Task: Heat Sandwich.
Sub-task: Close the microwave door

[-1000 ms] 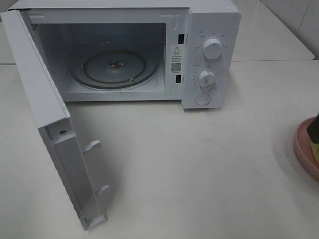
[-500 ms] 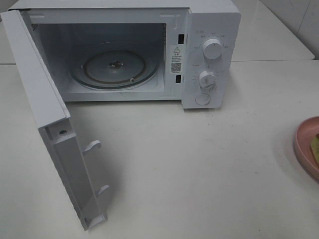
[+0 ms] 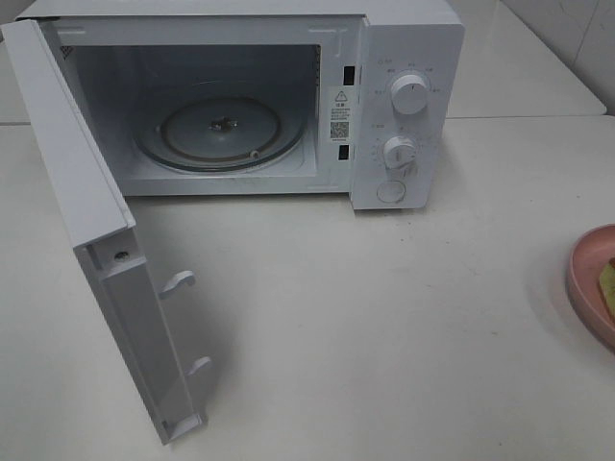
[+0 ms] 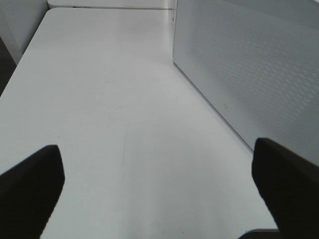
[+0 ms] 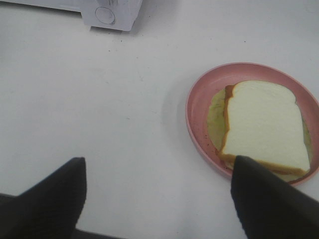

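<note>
The sandwich (image 5: pixel 264 132), white bread with a tan crust and pale yellow-green filling peeking out, lies flat on a pink plate (image 5: pixel 197 107).

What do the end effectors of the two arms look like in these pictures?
Only finger parts show, in the wrist views. The left end effector has two black, matte fingers with blunt, rounded ends. The right end effector has the same dark, broad fingers. No cables, markings or arm links are visible, and the high view shows neither arm.

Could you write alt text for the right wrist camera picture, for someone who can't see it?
A sandwich lies on a pink plate on a white table. The open gripper's dark fingers frame the foreground, and the microwave's corner shows beyond.
</note>
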Robot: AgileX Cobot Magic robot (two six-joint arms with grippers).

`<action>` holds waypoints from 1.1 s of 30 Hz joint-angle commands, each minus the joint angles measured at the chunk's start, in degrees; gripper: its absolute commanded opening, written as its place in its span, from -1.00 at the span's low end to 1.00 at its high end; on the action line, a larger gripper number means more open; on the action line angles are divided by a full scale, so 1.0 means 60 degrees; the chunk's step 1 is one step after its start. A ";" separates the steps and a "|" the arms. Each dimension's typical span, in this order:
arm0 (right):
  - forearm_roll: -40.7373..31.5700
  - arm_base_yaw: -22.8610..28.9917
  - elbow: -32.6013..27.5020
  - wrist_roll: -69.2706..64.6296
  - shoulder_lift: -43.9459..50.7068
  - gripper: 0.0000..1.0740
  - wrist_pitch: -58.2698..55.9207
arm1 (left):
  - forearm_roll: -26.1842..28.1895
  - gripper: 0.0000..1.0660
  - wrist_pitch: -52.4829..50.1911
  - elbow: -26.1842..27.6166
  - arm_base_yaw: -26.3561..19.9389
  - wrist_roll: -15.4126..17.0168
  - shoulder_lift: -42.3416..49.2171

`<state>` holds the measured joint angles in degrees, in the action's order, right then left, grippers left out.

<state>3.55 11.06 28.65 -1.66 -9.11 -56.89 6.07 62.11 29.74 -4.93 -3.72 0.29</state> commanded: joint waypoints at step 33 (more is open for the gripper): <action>0.0000 -0.0984 -0.0029 -0.0048 0.1824 0.42 -0.0029 | 0.0019 0.83 -0.0124 -0.0019 -0.0029 0.0019 0.0153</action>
<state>3.55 5.50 28.53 -1.83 0.23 -57.35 6.07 62.11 29.74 -4.93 -3.72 0.29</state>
